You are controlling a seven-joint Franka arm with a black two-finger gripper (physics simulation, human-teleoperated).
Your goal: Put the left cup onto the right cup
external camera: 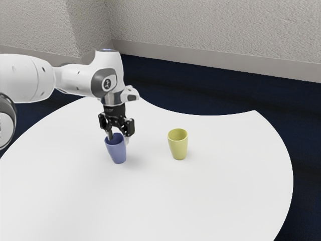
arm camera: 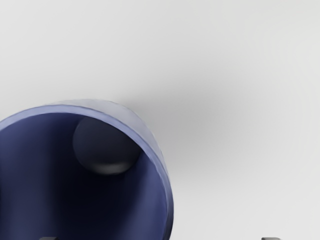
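Gripper (external camera: 119, 137) sits low over the blue cup (external camera: 116, 151), jaws apart and straddling the rim wall: one finger is inside the mouth, the other outside on the side facing the yellow-green cup (external camera: 177, 144). Nothing is clamped yet (in the wrist view the wall of the blue cup (arm camera: 159, 165) lies between the two tips, with the outer one well clear). Both cups stand upright on the white table (external camera: 225, 196), well apart. Carry direction, as I judge it: up, then toward the exterior view's right.
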